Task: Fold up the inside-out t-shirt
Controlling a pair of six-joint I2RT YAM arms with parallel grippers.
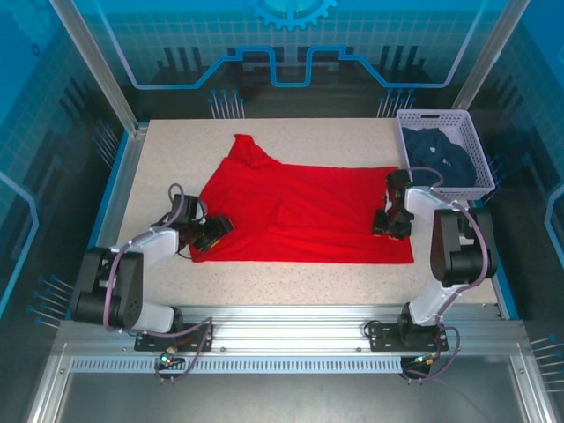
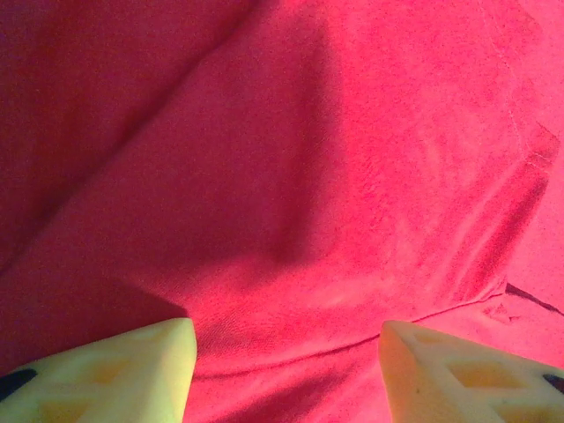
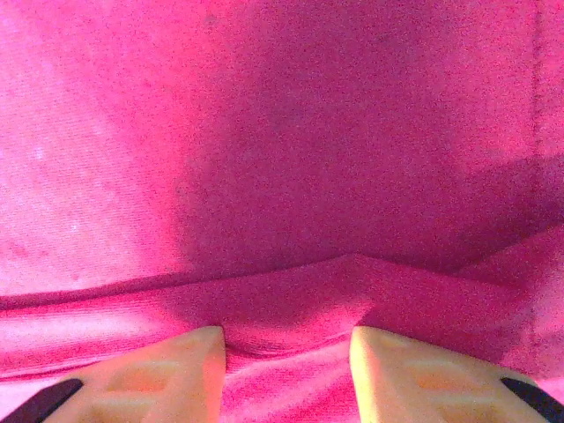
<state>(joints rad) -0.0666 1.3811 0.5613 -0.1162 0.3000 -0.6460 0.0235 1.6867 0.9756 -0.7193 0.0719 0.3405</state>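
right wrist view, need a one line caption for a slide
Right gripper straddling a raised fold of the red t-shirt, seen close up from the wrist.

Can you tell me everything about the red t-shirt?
The t-shirt is bright red soft cloth, plain on the face that shows. It lies spread mostly flat on the speckled table, with some wrinkles and one part poking toward the far left. The left claw rests on its left edge, fingers apart over flat cloth. The right claw sits near its right edge, where a little ridge of cloth bunches up between its fingers.
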